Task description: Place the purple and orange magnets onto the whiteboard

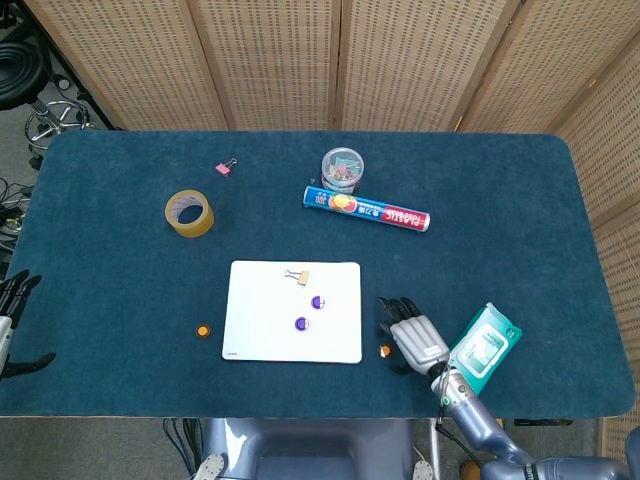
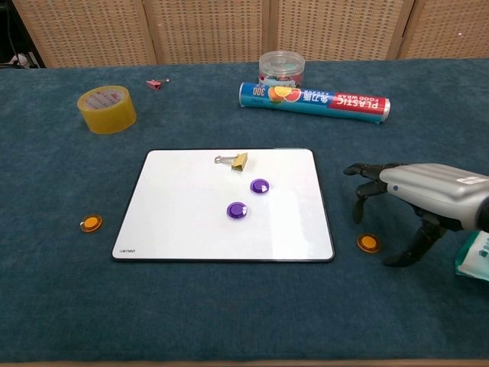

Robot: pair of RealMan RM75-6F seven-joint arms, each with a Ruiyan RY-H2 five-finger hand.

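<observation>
The whiteboard (image 1: 255, 340) (image 2: 176, 229) lies flat at the table's middle front. Two purple magnets (image 1: 318, 302) (image 1: 301, 323) (image 2: 260, 186) (image 2: 237, 210) sit on it, beside a gold binder clip (image 1: 297, 276) (image 2: 235, 160). One orange magnet (image 1: 202, 330) (image 2: 91, 222) lies on the cloth left of the board. A second orange magnet (image 1: 385, 350) (image 2: 368, 243) lies just right of the board. My right hand (image 1: 411, 335) (image 2: 416, 195) hovers over that magnet, fingers apart and arched down, holding nothing. My left hand (image 1: 14, 310) shows at the left edge of the head view, fingers spread, empty.
A yellow tape roll (image 1: 189, 213) (image 2: 107, 108) and a pink clip (image 1: 226, 168) (image 2: 155, 83) lie at the back left. A clear tub of clips (image 1: 343, 167) (image 2: 281, 69) and a plastic wrap box (image 1: 366, 208) (image 2: 315, 98) lie behind the board. A wet wipes pack (image 1: 485, 342) (image 2: 474, 256) lies right of my right hand.
</observation>
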